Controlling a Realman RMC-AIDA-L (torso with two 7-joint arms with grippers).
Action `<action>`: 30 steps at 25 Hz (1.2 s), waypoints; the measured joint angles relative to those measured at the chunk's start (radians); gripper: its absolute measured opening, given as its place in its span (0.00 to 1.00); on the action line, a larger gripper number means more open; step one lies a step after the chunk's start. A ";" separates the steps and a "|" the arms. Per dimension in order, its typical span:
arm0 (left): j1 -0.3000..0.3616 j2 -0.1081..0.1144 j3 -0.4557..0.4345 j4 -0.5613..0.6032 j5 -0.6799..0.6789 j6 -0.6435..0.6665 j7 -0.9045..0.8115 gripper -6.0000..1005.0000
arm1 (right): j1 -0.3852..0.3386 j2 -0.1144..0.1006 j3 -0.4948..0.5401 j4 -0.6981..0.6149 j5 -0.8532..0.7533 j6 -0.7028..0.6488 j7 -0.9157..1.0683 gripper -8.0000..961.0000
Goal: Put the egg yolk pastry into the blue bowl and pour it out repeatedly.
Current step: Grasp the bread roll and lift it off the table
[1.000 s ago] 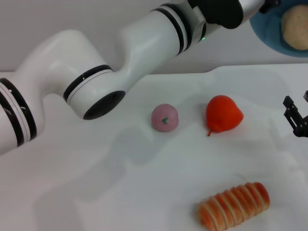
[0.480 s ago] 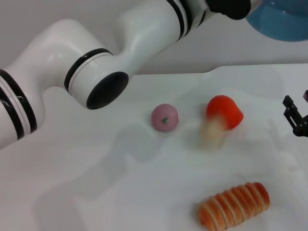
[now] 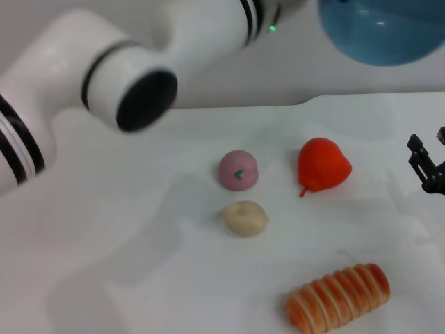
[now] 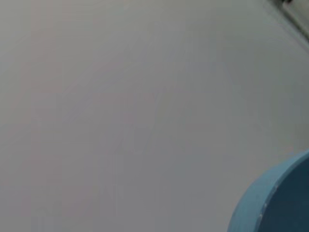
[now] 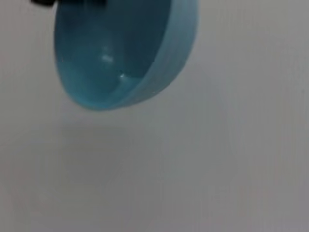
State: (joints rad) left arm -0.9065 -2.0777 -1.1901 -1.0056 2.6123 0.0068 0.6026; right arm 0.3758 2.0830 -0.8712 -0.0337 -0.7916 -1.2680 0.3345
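The left arm reaches high across the scene, and the smooth light-blue round plastic bowl hangs tipped in the air at its far end; the left gripper has its jaws shut on the bowl's rim. In the right wrist view the bowl's hollow is turned sideways and bare.

Far below it, the small round pale beige egg yolk pastry lies on the white worktop. Just behind the pastry sits a pink round ball with a green mark, close but not touching. A red pear-shaped fruit lies between the pink ball and the right gripper, which hovers above the worktop with its dark jaws apart on nothing. A long orange ridged bread roll lies nearer the robot, well apart from the pastry.
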 joint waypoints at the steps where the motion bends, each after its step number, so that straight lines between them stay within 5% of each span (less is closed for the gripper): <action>1: -0.008 0.001 -0.045 -0.009 -0.015 -0.084 -0.001 0.01 | 0.001 0.000 0.000 0.000 0.000 0.000 0.000 0.51; 8: -0.034 0.010 -0.274 -0.026 0.005 -0.446 -0.051 0.01 | 0.006 -0.004 -0.008 -0.001 -0.008 0.000 0.067 0.51; 12: -0.099 0.012 -0.367 0.052 0.176 -0.638 -0.187 0.01 | 0.010 -0.009 -0.015 -0.011 -0.073 0.005 0.169 0.51; 18: -0.114 0.014 -0.372 0.093 0.261 -0.702 -0.277 0.01 | 0.031 -0.016 -0.016 -0.061 -0.233 0.074 0.382 0.50; 30: -0.102 0.018 -0.476 0.125 0.265 -0.803 -0.284 0.00 | 0.083 -0.013 -0.065 -0.167 -0.430 0.139 0.766 0.77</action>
State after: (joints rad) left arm -1.0081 -2.0596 -1.6657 -0.8808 2.8768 -0.7959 0.3187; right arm 0.4588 2.0700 -0.9357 -0.2004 -1.2218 -1.1290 1.1008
